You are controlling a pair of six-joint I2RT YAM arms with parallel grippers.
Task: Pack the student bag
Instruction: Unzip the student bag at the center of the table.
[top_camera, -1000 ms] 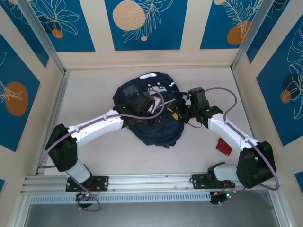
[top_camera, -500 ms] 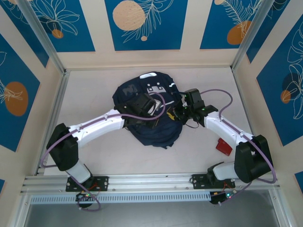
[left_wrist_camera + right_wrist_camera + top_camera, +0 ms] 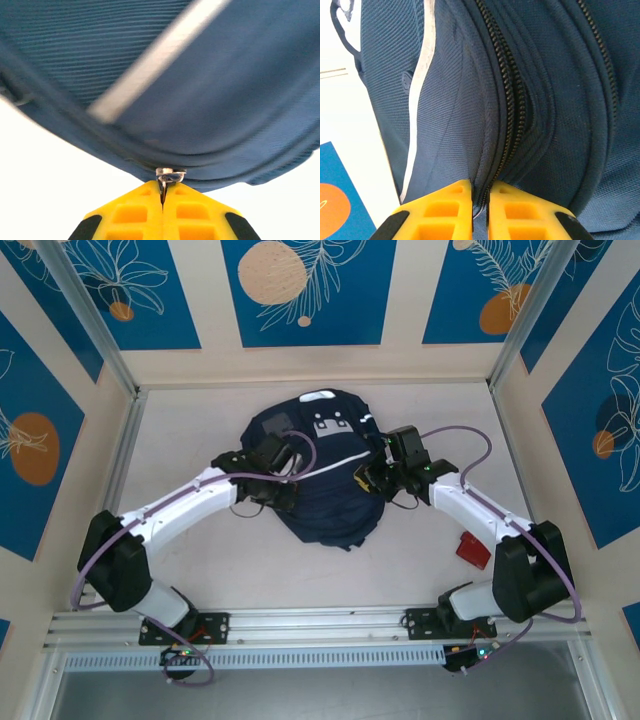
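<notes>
Student bag (image 3: 330,502) lies mid-frame. Left gripper (image 3: 163,192) is pressed together on its zipper pull (image 3: 169,175). Right gripper (image 3: 481,192) pinches fabric beside a zipper (image 3: 502,100). Red object (image 3: 472,550) sits lower right, well apart.

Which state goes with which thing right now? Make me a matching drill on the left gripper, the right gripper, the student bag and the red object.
Things
1. left gripper
2. right gripper
3. student bag
4. red object

States
A. lies on the table at the right, apart from the bag
B. pinches the metal zipper pull
C. dark navy, sits mid-table
D. clamps a fabric fold beside a zipper track

Pairs: 1-B, 2-D, 3-C, 4-A
</notes>
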